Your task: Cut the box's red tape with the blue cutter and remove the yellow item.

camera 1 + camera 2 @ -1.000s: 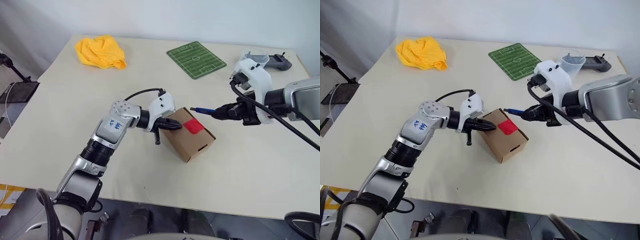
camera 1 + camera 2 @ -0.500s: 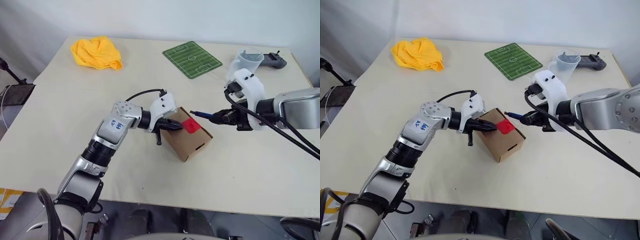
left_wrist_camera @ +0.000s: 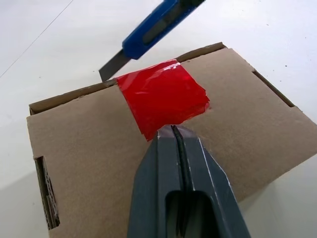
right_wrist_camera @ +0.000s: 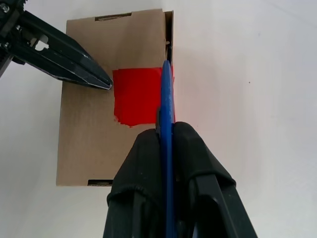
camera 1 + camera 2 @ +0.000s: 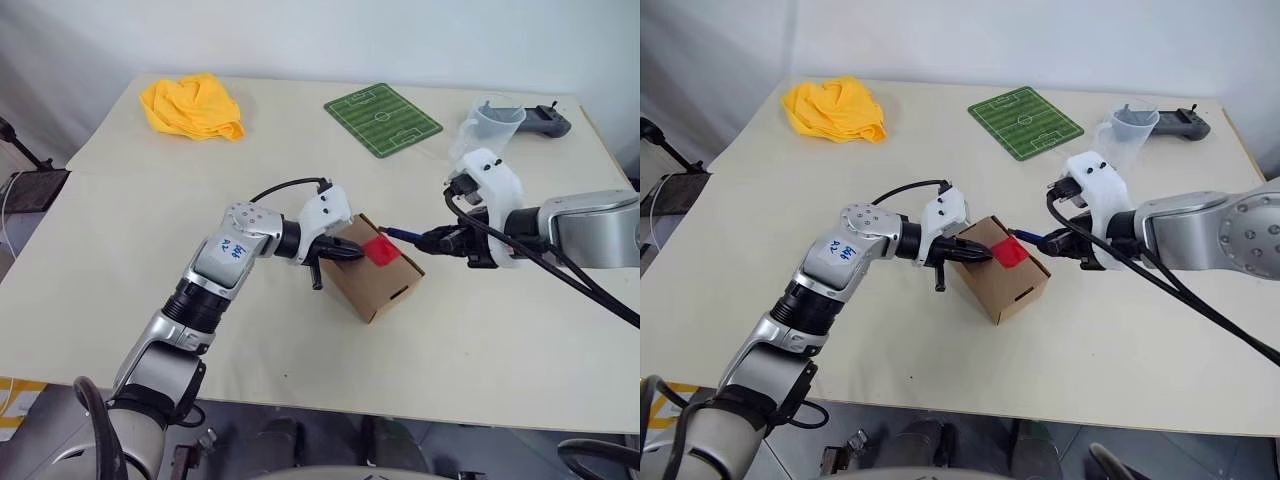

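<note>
At far left of the worktop [image 5: 130,260] lies a crumpled yellow cloth [image 5: 192,104], well apart from everything else. Nearer, left of centre, the left tool [image 5: 352,253] reaches in w/ its two black fingers [image 3: 181,163] clenched together, nothing between them; tips pressed onto the top face of the box [image 5: 375,272], right at the near-left edge of the red tape [image 5: 383,250]. Box sits about mid-worktop, flat, turned at an angle to the worktop edges, flap lid shut; slots visible in its side walls. Red tape is a small square patch on the lid, folding over the lid's far-right edge, looks uncut.

Just right of the tape, the blue cutter [image 5: 404,236] comes in from the right, roughly level and tipped slightly down. Left wrist view shows its short grey blade [image 3: 113,66] out, tip at the box's far edge just beside the tape corner; whether it's touching cardboard, can't tell. Right wrist view has the cutter lined up along the box's edge over the tape's side.

Right tool [image 5: 438,241] is grasping the cutter, fingers [image 4: 198,163] clamped on either side of the blue handle, blade end pointing left toward the box.

Far side, centre-right: green football-pitch mat [image 5: 382,118] lying flat. Far right: clear plastic cup [image 5: 1129,127] and, just beyond it, a dark handheld controller [image 5: 1183,123] near the worktop's far-right corner.

Box closed, so contents not visible
</note>
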`<action>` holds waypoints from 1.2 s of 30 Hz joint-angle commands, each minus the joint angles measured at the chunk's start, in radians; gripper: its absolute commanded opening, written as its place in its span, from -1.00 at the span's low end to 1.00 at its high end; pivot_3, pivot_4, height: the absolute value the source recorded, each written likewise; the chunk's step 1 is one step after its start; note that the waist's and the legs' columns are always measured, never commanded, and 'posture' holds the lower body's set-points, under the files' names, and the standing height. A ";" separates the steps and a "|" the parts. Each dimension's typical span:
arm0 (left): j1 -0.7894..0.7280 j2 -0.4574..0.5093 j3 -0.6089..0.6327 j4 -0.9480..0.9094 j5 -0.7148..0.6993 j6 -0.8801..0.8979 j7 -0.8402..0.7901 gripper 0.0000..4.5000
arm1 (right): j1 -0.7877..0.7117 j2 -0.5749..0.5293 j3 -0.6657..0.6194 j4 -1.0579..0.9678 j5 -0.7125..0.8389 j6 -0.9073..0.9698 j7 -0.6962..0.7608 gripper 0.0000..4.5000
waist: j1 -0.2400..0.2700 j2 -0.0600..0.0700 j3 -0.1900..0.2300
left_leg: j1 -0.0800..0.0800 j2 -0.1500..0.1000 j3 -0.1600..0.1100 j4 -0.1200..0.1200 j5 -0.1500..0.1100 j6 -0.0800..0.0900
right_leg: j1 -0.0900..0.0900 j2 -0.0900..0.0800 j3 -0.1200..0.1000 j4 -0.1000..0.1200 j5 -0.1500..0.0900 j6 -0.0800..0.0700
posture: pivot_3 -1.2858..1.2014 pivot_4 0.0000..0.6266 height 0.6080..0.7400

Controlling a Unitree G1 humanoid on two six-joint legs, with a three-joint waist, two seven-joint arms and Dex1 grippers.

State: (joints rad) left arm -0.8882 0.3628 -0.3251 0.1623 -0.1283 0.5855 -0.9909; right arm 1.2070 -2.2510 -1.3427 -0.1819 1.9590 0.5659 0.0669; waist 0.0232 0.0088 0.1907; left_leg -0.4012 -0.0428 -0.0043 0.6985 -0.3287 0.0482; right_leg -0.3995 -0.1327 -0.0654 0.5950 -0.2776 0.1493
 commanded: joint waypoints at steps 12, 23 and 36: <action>0.013 0.010 -0.002 -0.047 0.005 0.027 0.015 -1.00 | 0.018 -0.001 -0.024 -0.005 0.013 -0.003 -0.022 -0.95 | 0.000 0.000 0.000 | 0.001 0.000 0.002 0.000 0.000 0.001 | 0.000 0.000 0.002 0.000 0.001 0.001 | 0.03 -0.52 1.00; 0.014 0.005 -0.023 -0.044 0.012 0.045 0.017 -1.00 | -0.001 -0.001 -0.025 0.010 0.013 0.093 0.025 -0.95 | 0.001 -0.001 -0.001 | 0.001 0.000 0.002 0.000 0.000 0.001 | 0.000 0.000 0.004 0.000 0.001 0.001 | 0.03 -0.52 1.00; 0.023 -0.002 -0.046 -0.043 0.021 0.077 0.022 -1.00 | 0.048 -0.001 -0.047 -0.018 0.013 0.113 0.027 -0.95 | 0.001 -0.004 -0.003 | 0.003 0.000 0.005 0.000 -0.001 0.002 | 0.000 0.001 0.005 0.001 0.001 0.001 | 0.03 -0.52 1.00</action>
State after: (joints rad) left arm -0.8805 0.3628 -0.3379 0.1269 -0.1259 0.6443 -0.9722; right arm 1.2464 -2.2499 -1.3728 -0.1639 1.9565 0.6655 0.0861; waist 0.0239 0.0046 0.1877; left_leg -0.3975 -0.0428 0.0010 0.6987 -0.3296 0.0502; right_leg -0.3994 -0.1322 -0.0593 0.5963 -0.2767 0.1507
